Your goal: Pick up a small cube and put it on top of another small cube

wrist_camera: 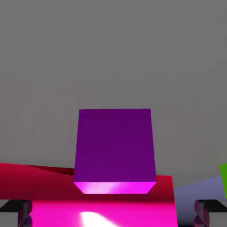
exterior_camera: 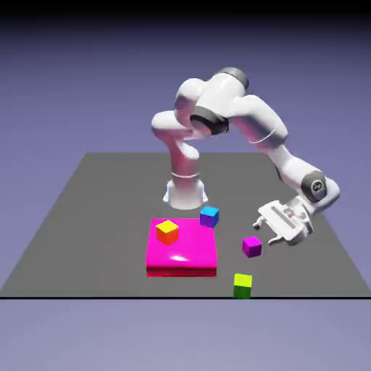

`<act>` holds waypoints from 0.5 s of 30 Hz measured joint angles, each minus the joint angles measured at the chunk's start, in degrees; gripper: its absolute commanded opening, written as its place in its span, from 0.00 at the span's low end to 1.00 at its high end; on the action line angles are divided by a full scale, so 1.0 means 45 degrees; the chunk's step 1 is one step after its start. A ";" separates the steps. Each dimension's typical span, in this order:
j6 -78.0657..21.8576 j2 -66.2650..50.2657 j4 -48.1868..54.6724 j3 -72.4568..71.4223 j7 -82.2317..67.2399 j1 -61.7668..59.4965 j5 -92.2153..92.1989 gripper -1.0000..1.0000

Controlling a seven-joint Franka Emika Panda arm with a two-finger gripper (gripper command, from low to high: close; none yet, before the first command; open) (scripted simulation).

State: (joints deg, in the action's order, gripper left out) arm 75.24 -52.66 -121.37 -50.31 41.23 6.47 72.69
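Note:
The small magenta-purple cube (exterior_camera: 251, 246) rests on the grey table, right of the pink slab. My gripper (exterior_camera: 266, 230) hangs tilted just to the exterior view's right of it and slightly higher, not touching it. In the hand view this cube (wrist_camera: 114, 150) fills the middle, ahead of the gripper (wrist_camera: 113, 212). The two grey fingertips (wrist_camera: 15, 210) stand far apart at the bottom corners, open, with nothing held. Other small cubes are a blue one (exterior_camera: 209, 216), an orange-yellow one (exterior_camera: 167, 231) and a green one (exterior_camera: 243, 285).
The big flat pink-magenta slab (exterior_camera: 181, 253) lies left of the purple cube, with the orange-yellow cube on its far left part. The blue cube sits at its far right corner. The green cube stands near the table's front edge; its sliver (wrist_camera: 224, 179) shows in the hand view.

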 measured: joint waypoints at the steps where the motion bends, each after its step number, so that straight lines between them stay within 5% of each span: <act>1: 0.0410 -0.0230 -0.0266 0.0443 0.0133 -0.0273 0.0553 0.50; 2: 0.0515 -0.0289 -0.0334 0.0557 0.0167 -0.0343 0.0696 0.00; 15: 0.0880 0.4263 -0.1576 0.1882 -0.1244 0.1144 -0.3884 0.00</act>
State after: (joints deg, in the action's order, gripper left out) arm 79.21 -33.48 -128.47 -41.84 35.63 11.62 55.21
